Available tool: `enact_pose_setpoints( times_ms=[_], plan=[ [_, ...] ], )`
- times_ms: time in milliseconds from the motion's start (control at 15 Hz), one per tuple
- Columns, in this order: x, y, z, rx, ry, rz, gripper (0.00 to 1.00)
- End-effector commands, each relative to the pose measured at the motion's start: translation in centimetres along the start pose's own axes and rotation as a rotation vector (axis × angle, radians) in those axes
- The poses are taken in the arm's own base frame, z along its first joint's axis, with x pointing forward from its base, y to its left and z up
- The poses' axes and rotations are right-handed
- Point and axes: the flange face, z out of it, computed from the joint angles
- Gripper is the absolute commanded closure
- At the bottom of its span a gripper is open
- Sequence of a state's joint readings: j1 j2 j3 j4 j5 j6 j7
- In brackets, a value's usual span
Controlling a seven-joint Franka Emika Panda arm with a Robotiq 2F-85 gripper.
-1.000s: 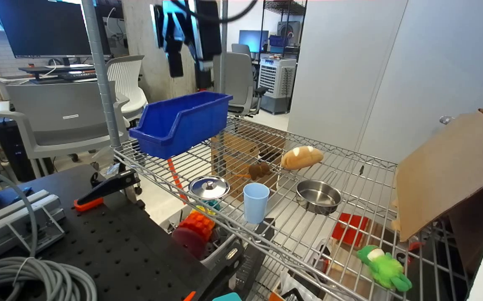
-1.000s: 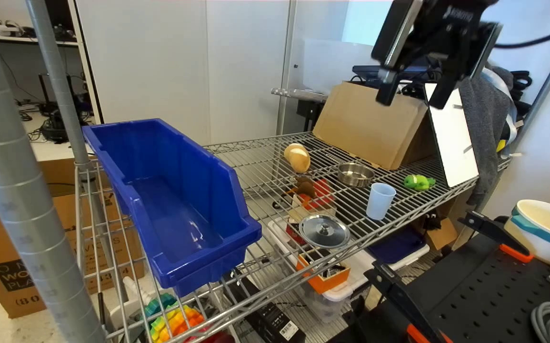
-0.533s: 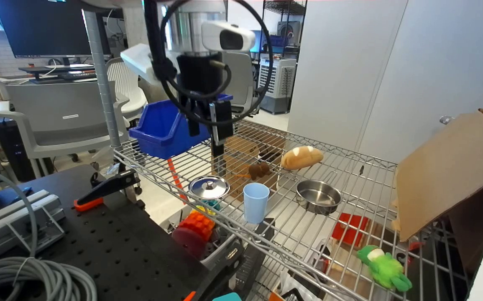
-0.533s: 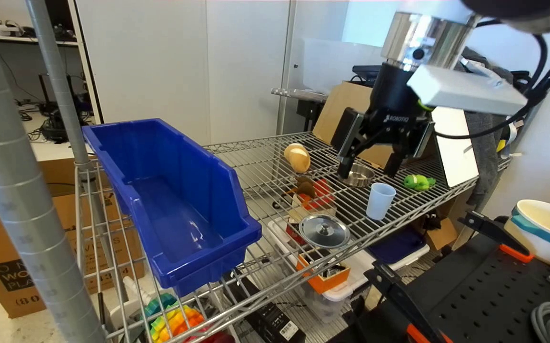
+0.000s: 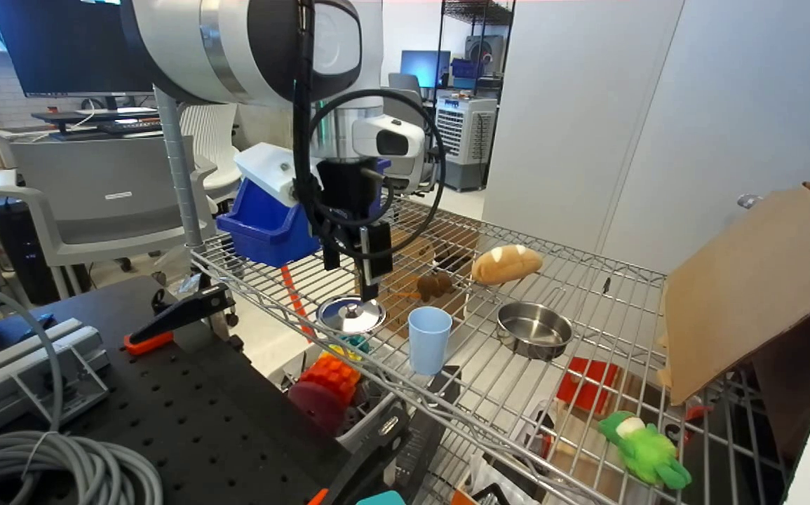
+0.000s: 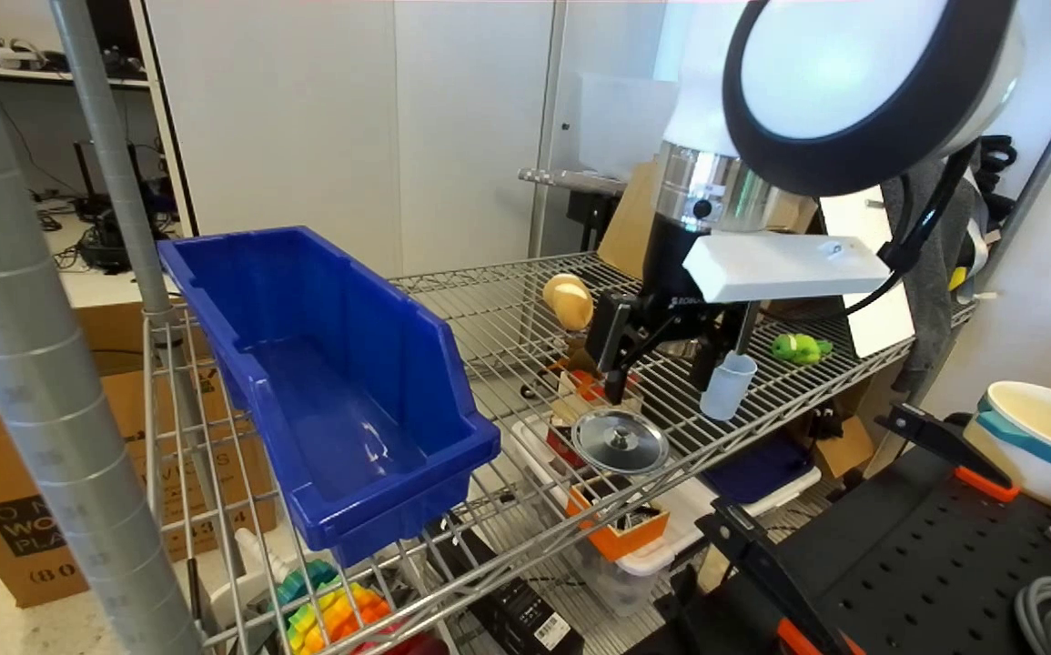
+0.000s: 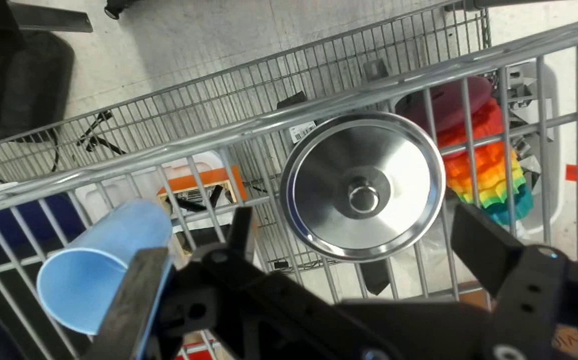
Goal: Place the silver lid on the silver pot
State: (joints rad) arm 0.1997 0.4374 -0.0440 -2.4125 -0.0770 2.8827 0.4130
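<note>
Shelf (image 7: 238,131) under lid (image 7: 394,170), chairs (image 5: 106,179) beyond

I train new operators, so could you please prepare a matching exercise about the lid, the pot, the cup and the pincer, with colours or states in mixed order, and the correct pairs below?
Things:
1. silver lid
2. silver pot
3. cup
4. pincer

Descriptions:
A. spread open, holding nothing
B. light blue
C. shiny, disc-shaped
D. shiny, hollow, without cover

Pairs: 1-C; 2-D; 3-B; 4-A
</note>
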Motion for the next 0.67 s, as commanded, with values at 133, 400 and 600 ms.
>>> enact_pose_setpoints(
  times_ms=[133, 400, 600],
  plan=[
    [1.2, -2.3, 2.1, -0.024, -0.035, 0.009, 0.0],
    [1.9, -2.6, 3.4, -0.038, -0.029, 0.014, 0.0],
    [2.1, -2.9, 4.1, -0.042, -0.039, 0.02, 0.02]
  ],
)
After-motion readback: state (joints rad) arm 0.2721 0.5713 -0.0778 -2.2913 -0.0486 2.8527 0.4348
